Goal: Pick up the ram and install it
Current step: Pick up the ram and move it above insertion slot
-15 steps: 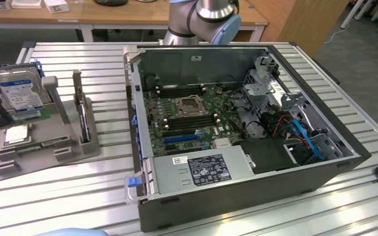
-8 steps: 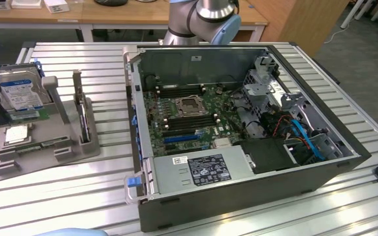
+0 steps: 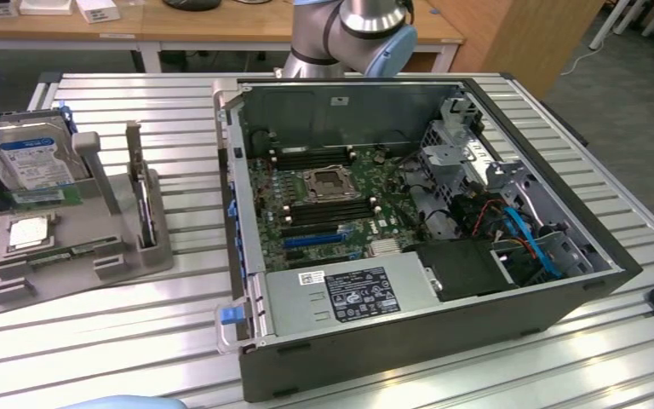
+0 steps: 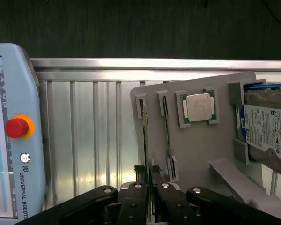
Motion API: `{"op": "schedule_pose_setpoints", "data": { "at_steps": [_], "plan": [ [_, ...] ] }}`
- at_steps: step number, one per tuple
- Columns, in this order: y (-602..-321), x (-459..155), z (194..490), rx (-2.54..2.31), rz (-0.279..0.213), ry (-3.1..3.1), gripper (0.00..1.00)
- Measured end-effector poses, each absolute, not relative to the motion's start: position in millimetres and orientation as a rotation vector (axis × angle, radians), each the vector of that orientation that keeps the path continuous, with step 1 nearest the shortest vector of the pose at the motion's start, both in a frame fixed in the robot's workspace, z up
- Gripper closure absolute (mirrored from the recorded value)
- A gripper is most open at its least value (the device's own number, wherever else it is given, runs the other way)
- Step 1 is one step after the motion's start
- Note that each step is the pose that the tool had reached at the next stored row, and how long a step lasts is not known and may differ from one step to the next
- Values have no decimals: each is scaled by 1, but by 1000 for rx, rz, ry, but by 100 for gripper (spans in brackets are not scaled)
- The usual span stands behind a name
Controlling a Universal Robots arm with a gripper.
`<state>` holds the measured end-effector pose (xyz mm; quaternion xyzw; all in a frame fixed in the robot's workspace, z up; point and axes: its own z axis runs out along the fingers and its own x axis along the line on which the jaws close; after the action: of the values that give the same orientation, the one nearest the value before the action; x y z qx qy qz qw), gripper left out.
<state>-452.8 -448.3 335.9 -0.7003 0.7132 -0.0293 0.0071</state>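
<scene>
A slatted metal table (image 4: pixel 84 140) carries a grey holder (image 4: pixel 196 154), whose slots keep parts on edge for easy grabbing. The ram (image 4: pixel 145 136) is held up out of the holder's outermost slot, farthest from the hard drive (image 4: pixel 267 133). The gripper (image 4: pixel 147 171) pinches its thin sides at one end, fingers nearly together.

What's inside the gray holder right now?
In the gray holder: a CPU chip, a hard drive, and one ram stick on edge; another ram stick is in the claw, held above the holder. The claw hides the held stick's end.
</scene>
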Motion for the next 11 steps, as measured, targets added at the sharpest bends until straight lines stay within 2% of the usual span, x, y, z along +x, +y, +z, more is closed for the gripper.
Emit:
{"op": "schedule_pose_setpoints", "data": {
  "at_steps": [11],
  "plan": [
    [-448,-453,356,-2136,-92,2285,87]
  ]
}}
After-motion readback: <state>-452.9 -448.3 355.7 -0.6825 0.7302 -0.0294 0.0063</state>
